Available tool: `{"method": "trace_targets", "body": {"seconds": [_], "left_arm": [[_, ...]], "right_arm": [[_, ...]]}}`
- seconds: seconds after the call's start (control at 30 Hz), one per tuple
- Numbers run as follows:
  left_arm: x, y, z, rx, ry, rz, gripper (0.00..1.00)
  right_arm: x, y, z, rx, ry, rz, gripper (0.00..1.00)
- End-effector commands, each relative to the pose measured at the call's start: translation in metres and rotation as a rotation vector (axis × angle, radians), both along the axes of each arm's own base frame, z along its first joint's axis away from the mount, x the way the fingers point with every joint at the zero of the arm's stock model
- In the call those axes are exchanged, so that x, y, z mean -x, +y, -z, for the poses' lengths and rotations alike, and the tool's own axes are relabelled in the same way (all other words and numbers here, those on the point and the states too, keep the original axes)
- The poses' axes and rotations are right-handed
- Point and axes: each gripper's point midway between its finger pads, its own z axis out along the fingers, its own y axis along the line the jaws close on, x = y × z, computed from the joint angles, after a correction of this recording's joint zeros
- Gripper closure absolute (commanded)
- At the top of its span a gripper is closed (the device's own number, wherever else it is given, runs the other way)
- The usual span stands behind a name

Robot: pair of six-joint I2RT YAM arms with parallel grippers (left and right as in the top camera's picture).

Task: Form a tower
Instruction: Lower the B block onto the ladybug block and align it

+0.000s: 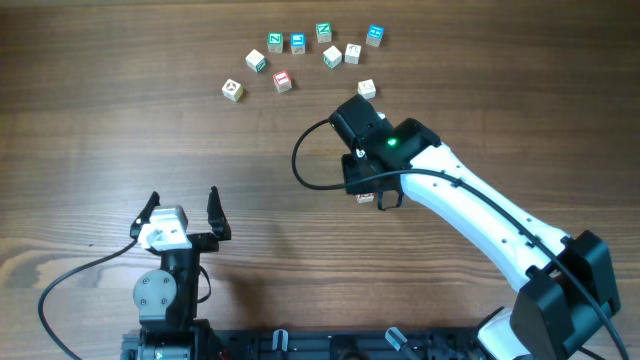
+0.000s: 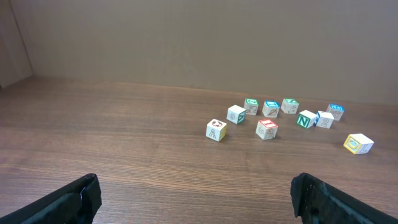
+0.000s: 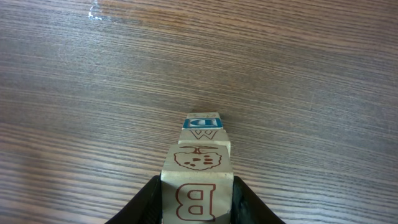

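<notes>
The tower (image 3: 200, 134) shows in the right wrist view as a narrow stack of pale wooden letter cubes seen from above, with a brown M or W and a blue D on lower cubes. Its top cube (image 3: 198, 163), with a brown B and an apple drawing, sits between the fingers of my right gripper (image 3: 197, 182), which is shut on its two sides. From overhead the right gripper (image 1: 376, 196) covers the stack; only a sliver of cube (image 1: 365, 199) shows. My left gripper (image 1: 182, 207) stands open and empty near the front edge, far from the cubes, and in its own view the left gripper (image 2: 196, 186) faces the loose cubes across the table.
Several loose letter cubes lie at the back of the table, among them a red-faced one (image 1: 282, 81), a green one (image 1: 257, 61), a blue one (image 1: 375, 36) and a pale one (image 1: 366, 89) just behind the right wrist. A black cable (image 1: 300, 165) loops left of the right arm.
</notes>
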Motion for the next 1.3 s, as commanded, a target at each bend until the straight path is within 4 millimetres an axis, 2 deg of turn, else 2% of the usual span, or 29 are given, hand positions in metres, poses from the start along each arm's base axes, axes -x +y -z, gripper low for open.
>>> {"method": "trace_targets", "body": {"seconds": [0.0,0.3,0.8,0.93,1.27], "left_arm": [[0.0003,0.0036,0.0005,-0.019,0.0,-0.017,0.0],[0.0003,0.0036,0.0005,-0.019,0.0,-0.017,0.0],[0.0003,0.0036,0.0005,-0.019,0.0,-0.017,0.0],[0.0003,0.0036,0.0005,-0.019,0.0,-0.017,0.0],[0.0003,0.0036,0.0005,-0.019,0.0,-0.017,0.0]], "right_arm": [[-0.0029,-0.0042,0.0057,0.024,0.001,0.02,0.66],[-0.0009,-0.0058,0.0063,0.029,0.01,0.028,0.66],[-0.0007,-0.0084,0.0064,0.038,0.009,0.044,0.6],[-0.0008,-0.0082,0.0063,0.042,0.008,0.025,0.64],[-0.0028,-0.0068,0.0058,0.044,-0.001,-0.006,0.62]]}}
